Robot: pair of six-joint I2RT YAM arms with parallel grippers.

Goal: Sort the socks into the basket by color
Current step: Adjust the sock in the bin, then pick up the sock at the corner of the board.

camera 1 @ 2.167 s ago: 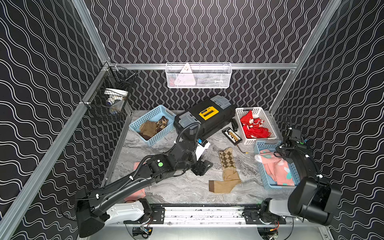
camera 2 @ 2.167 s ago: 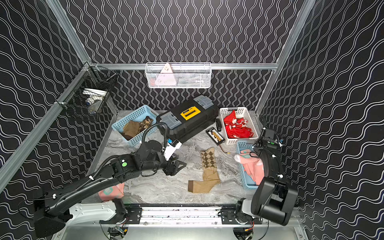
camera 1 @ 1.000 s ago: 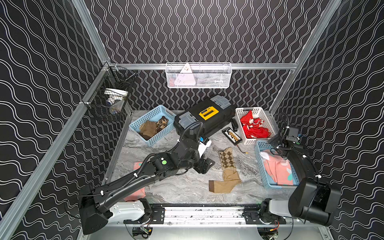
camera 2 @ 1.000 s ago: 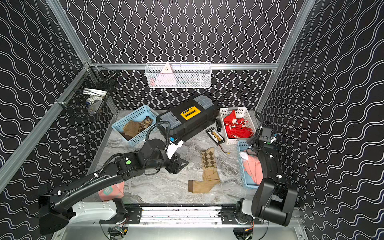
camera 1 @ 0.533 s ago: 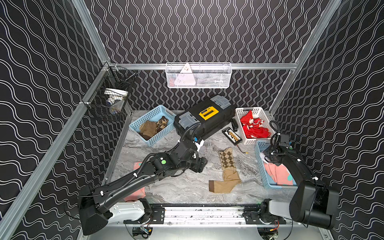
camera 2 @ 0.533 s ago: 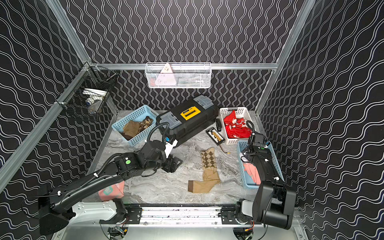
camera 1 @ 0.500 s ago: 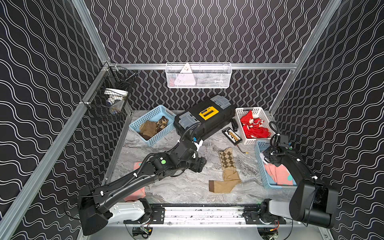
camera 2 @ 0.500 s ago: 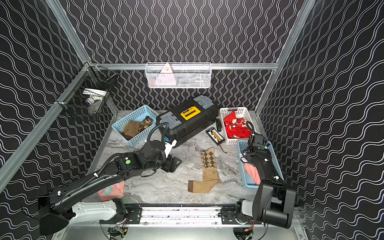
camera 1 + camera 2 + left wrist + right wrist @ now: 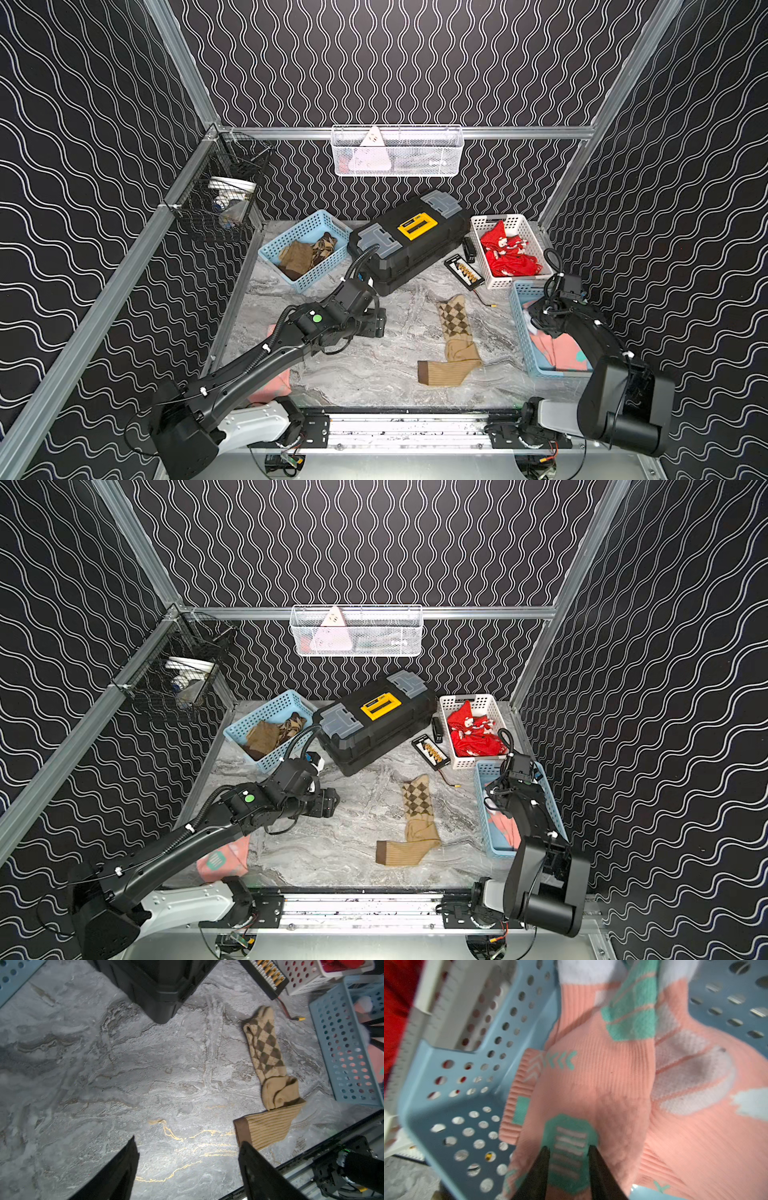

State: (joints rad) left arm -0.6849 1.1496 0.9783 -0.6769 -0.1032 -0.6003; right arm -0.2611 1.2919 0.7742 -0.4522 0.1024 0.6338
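Empty left claw spread wide above the marble table, tan argyle sock lying bent near it, right claw narrowly parted over the teal patch of a salmon-pink sock in the blue basket, yellow label on the black toolbox too small to read

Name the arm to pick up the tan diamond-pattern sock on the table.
Probably right: the left hand hangs open over the table but is moving away from the tan sock; the right hand is down in the blue basket.
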